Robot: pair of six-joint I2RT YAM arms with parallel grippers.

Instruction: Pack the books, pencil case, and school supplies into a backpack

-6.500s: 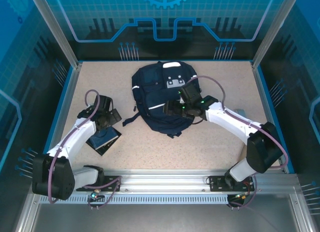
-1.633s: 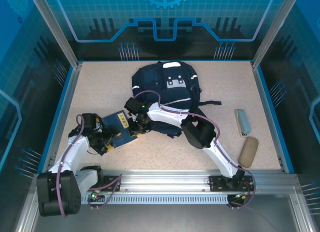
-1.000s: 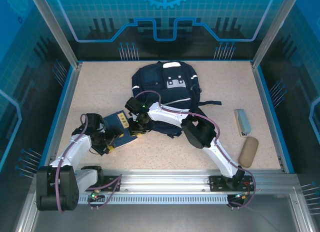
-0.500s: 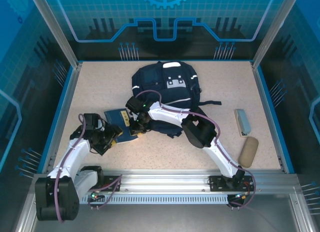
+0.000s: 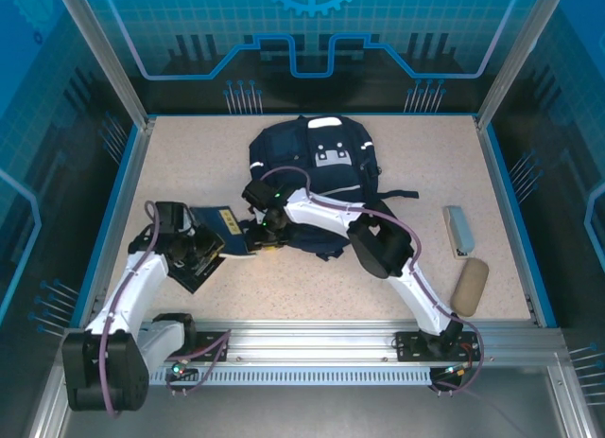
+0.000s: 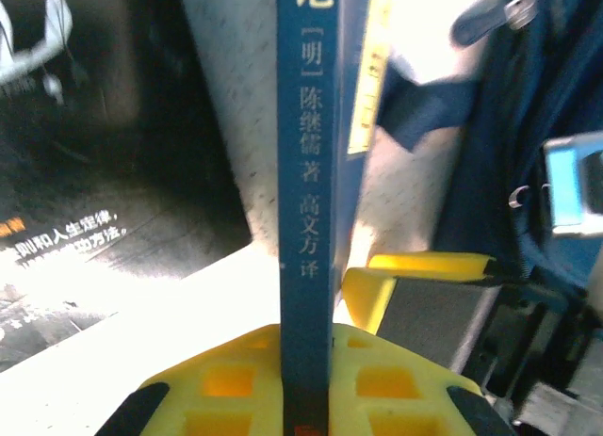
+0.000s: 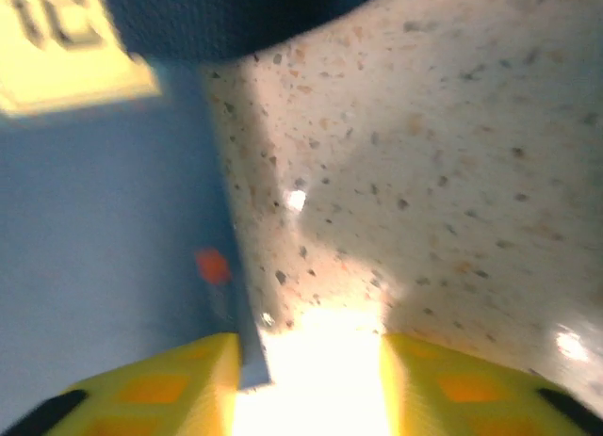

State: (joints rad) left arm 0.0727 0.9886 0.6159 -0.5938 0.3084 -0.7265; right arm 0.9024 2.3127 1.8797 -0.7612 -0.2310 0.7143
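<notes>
The backpack (image 5: 317, 173) lies flat on the counter (image 5: 416, 154), upper middle of the top view. It's soft navy fabric with thin white stripes, a white patch with dots on the front, and a dark strap trailing off to its right side.

Just left of and below it sits the book (image 5: 225, 222), thin with a dark-blue cover and a small yellow title mark. The left fingers (image 5: 213, 254) are clamped on its edge. In the left wrist view the blue spine with white Chinese lettering runs straight up out of the yellow fingers, the yellow mark on the cover facing right. Can't tell whether it's fully off the counter.

A second book (image 5: 192, 272), with a dark cover and white print, lies flat on the counter under the left arm and shows up lower left in the left wrist view.

The right fingers (image 5: 263, 239) are at the book's right side, next to the backpack's lower left corner. In the right wrist view they stand apart, with the book's edge and bare speckled counter in the gap and nothing gripped.

Over on the right of the counter, well apart from all this, are a grey box (image 5: 458, 230) and a tan pencil case (image 5: 470, 285).
</notes>
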